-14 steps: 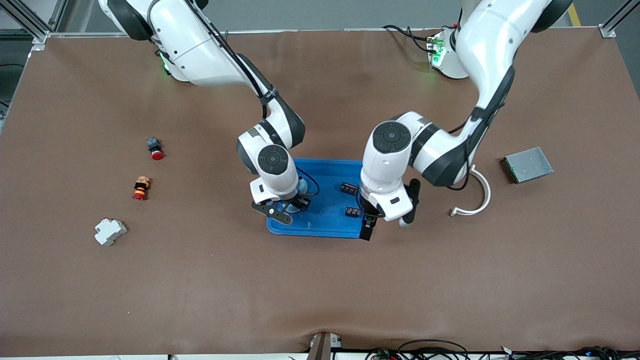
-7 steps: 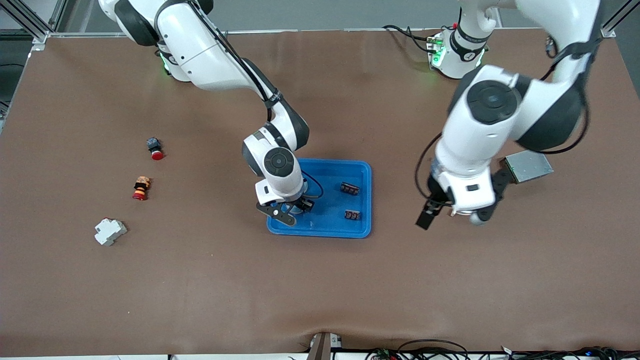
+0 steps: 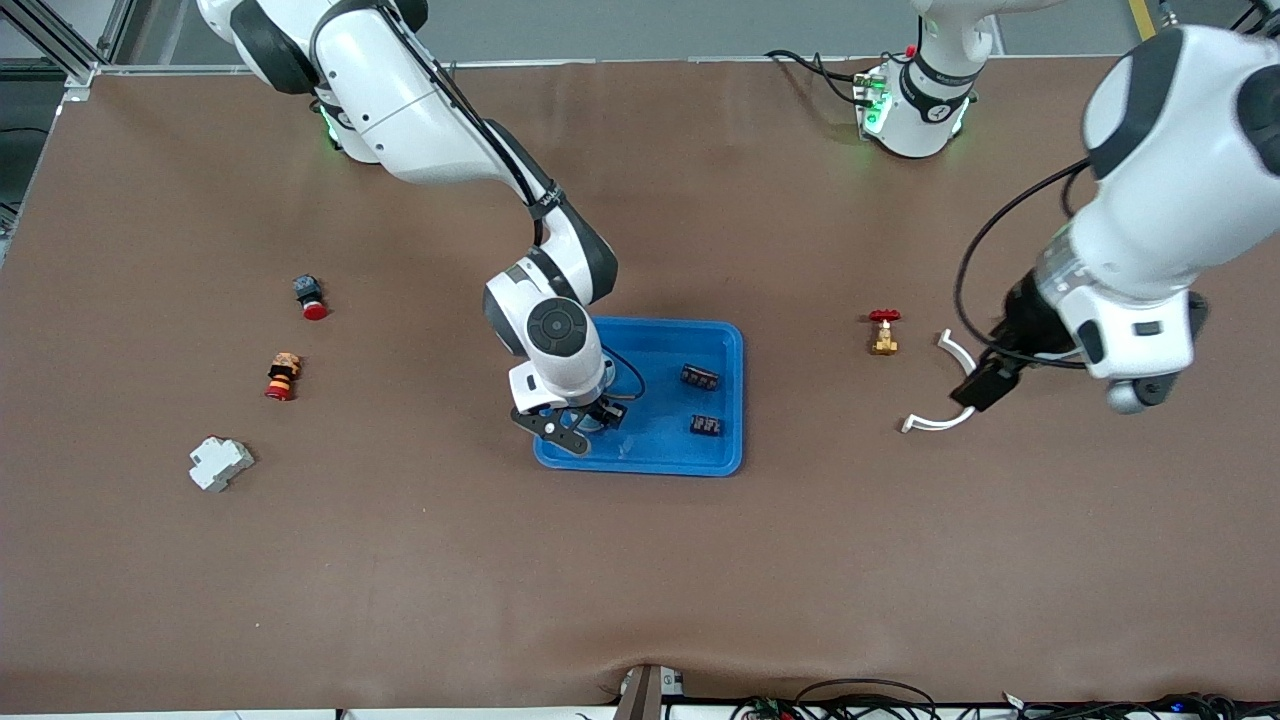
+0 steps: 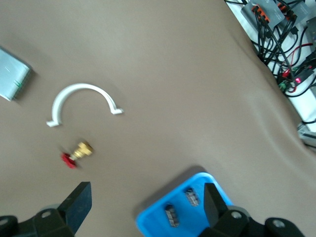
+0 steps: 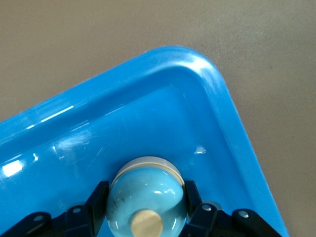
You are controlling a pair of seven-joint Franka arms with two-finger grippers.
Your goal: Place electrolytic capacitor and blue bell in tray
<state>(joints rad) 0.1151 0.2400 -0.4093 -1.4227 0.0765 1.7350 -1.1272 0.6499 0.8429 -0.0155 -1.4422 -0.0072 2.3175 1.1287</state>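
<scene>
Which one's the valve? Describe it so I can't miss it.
Start at the blue tray mid-table and go toward the left arm's end. The valve stands alone on the mat, beside the white clamp. Its brass body and red handwheel set it apart.

Robotics lab, brown-matted table [image 3: 640, 560], aluminium frame posts [image 3: 60, 40], loose cables [image 4: 276, 34] at its edge

My right gripper [image 5: 145, 207] is black around a pale-blue bell [image 5: 146, 195] with a tan knob. The tray [image 3: 725, 400] is bright blue on the brown table [image 3: 640, 560].
</scene>
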